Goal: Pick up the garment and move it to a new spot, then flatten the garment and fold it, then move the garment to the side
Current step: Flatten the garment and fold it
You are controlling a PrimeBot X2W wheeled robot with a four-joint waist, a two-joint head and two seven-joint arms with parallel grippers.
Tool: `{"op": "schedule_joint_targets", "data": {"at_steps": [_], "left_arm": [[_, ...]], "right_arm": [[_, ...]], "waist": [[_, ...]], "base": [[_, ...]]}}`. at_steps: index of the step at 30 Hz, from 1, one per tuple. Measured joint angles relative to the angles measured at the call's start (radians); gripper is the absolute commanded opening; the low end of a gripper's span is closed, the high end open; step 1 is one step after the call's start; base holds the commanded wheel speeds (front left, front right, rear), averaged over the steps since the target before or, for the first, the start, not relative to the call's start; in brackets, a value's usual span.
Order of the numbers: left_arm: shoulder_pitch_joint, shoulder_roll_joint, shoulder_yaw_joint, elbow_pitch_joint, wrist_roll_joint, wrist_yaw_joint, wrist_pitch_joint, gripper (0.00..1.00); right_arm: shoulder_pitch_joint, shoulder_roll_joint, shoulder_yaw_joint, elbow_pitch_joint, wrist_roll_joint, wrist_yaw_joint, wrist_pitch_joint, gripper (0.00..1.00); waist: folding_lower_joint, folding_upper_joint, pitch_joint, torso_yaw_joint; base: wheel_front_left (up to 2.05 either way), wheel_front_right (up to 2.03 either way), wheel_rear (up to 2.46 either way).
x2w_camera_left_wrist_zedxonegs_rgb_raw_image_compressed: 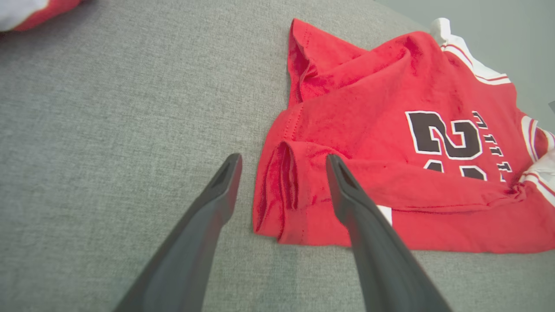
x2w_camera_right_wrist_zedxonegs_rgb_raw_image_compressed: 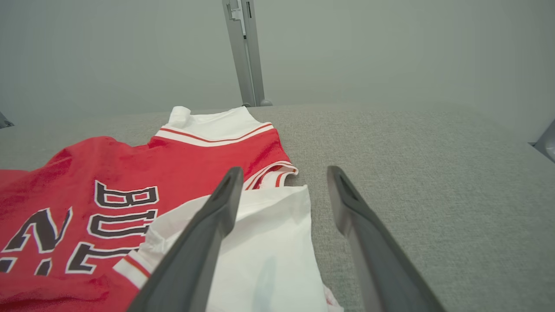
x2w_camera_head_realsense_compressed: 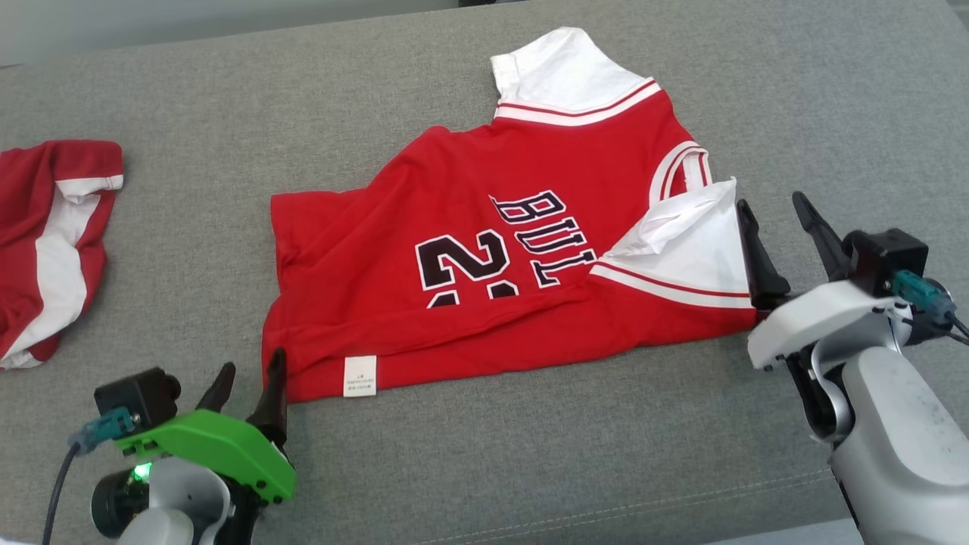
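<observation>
The garment [x2w_camera_head_realsense_compressed: 492, 250] lies about in the middle of the grey bench [x2w_camera_head_realsense_compressed: 530, 454], spread out but not smooth: it is a red shirt with white sleeves, black letters and a black number on the side that faces up. Its near edge is folded over onto the front, so the lower part of the number is covered, and a small white label [x2w_camera_head_realsense_compressed: 359, 376] shows on this fold close to my left side. One white sleeve [x2w_camera_head_realsense_compressed: 560, 76] points to the far side of the bench, and the other white sleeve [x2w_camera_head_realsense_compressed: 681, 242] is turned over onto the red cloth, near the collar. My left pincer [x2w_camera_head_realsense_compressed: 252, 365] is spread wide at the near left corner of the garment; in my left wrist view one finger is over the red folded hem and the other is over the bare bench just beside it, so the corner sits between them. I cannot tell if the fingers touch the cloth. My right pincer [x2w_camera_head_realsense_compressed: 772, 203] is spread wide too, at the right end of the garment; one finger is over the turned white sleeve and the other over the bare bench beside it, and it pinches nothing. Well apart, at the left edge of the bench, lies a second red and white cloth [x2w_camera_head_realsense_compressed: 45, 242], crumpled.
</observation>
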Motion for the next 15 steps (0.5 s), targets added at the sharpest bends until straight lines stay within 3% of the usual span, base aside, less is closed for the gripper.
{"op": "schedule_joint_targets", "data": {"at_steps": [9,15], "left_arm": [[0.139,0.048,-0.032,-0.108,-0.007,0.007,0.050,1.00],[0.093,0.062,-0.034,-0.080,-0.018,-0.013,0.090,1.00]], "right_arm": [[0.216,-0.060,-0.015,-0.252,0.009,0.000,0.191,1.00],[0.233,-0.063,-0.049,-0.293,-0.021,0.000,0.318,1.00]], "waist": [[0.0000,0.0000,0.018,-0.010],[0.0000,0.0000,0.057,-0.012]], "base": [[0.00,0.00,0.00],[0.00,0.00,0.00]]}}
